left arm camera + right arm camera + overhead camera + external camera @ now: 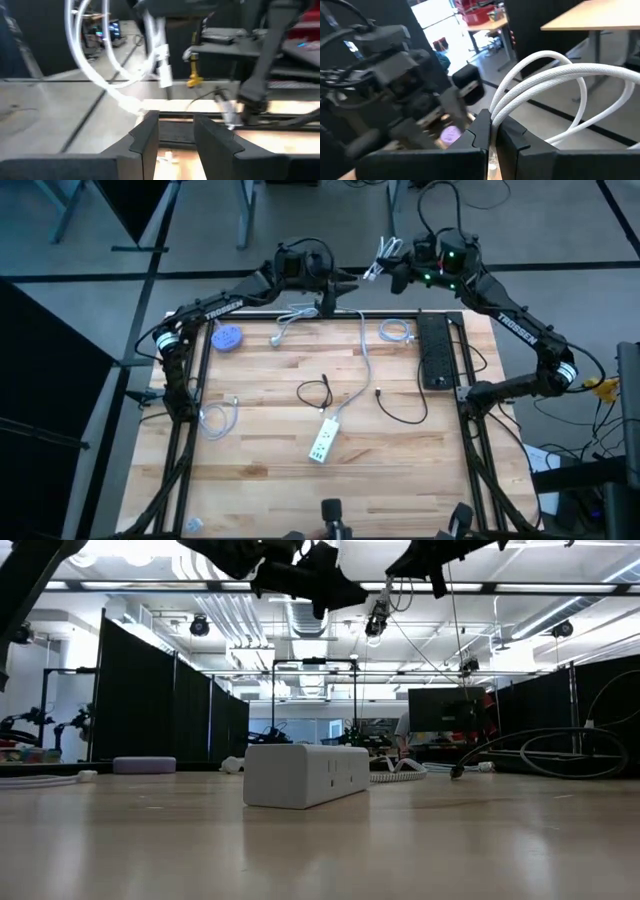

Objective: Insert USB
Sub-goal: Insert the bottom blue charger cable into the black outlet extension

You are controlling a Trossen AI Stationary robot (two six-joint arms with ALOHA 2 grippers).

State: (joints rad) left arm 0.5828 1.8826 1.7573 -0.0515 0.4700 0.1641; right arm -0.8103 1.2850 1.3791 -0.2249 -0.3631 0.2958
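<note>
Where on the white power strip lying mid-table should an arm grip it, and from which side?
Grip the white power strip from straight above, jaws across its narrow width near mid-length. It lies flat and long on the table, with its cord leaving the far end and both long sides apparently clear.

power strip (321, 442): white | cable (555, 80): white braided | table (260, 470): light wood planks | disc (228, 337): lavender | larger power strip (434, 350): black

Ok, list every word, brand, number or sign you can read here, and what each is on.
"TROSSEN": on the left arm, high view.
"TROSSEN": on the right arm, high view.
The white power strip shows only sockets, no readable lettering.
Screens and lights in the room behind the table are too blurred to read.
</note>
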